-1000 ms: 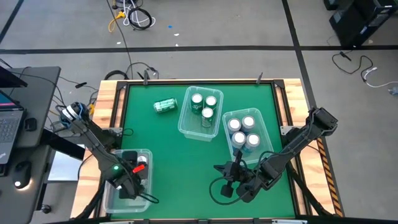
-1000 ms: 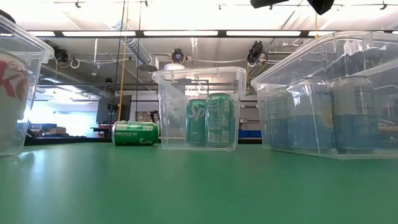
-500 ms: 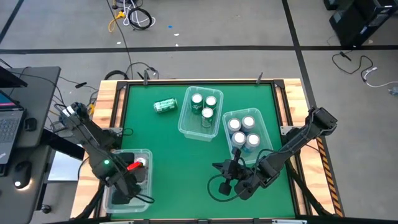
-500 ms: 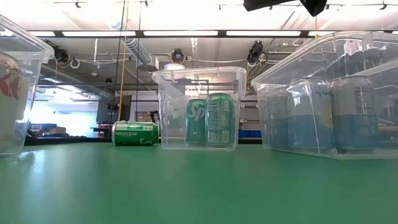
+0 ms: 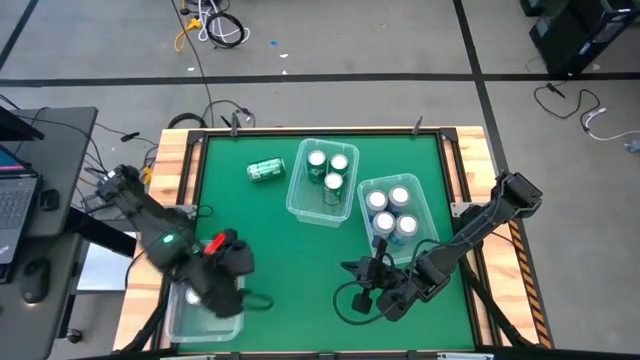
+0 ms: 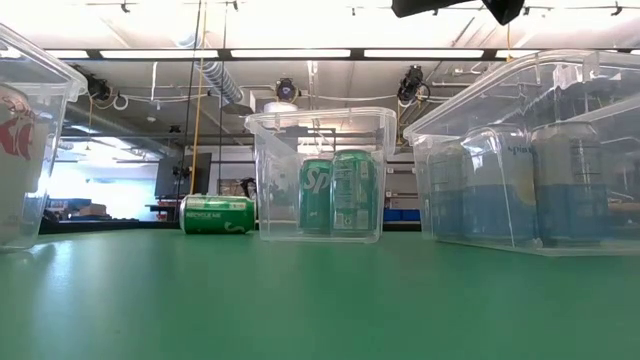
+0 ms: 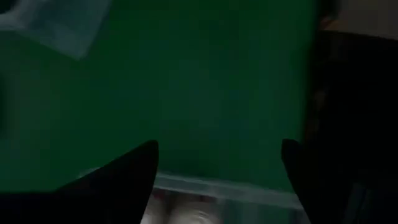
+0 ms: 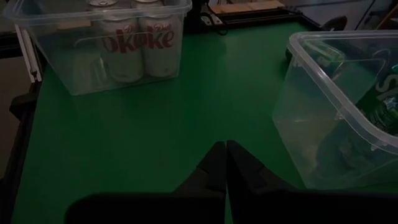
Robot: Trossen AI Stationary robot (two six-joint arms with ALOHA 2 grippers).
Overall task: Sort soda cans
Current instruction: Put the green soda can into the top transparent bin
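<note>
High view shows the left gripper (image 5: 232, 262) nearest, over the inner edge of the near-left bin (image 5: 196, 322), fingers spread with nothing between them. Across the near edge, the right gripper (image 5: 358, 285) hovers above bare green table (image 5: 290, 260), fingertips pressed together. Silver-white cans (image 8: 138, 34) stand in that left bin. Further back, four blue cans (image 5: 392, 211) fill the right bin (image 5: 428, 214), three green cans (image 5: 329, 170) the middle bin (image 5: 298, 195), and one green can (image 5: 266, 171) lies loose beside it.
</note>
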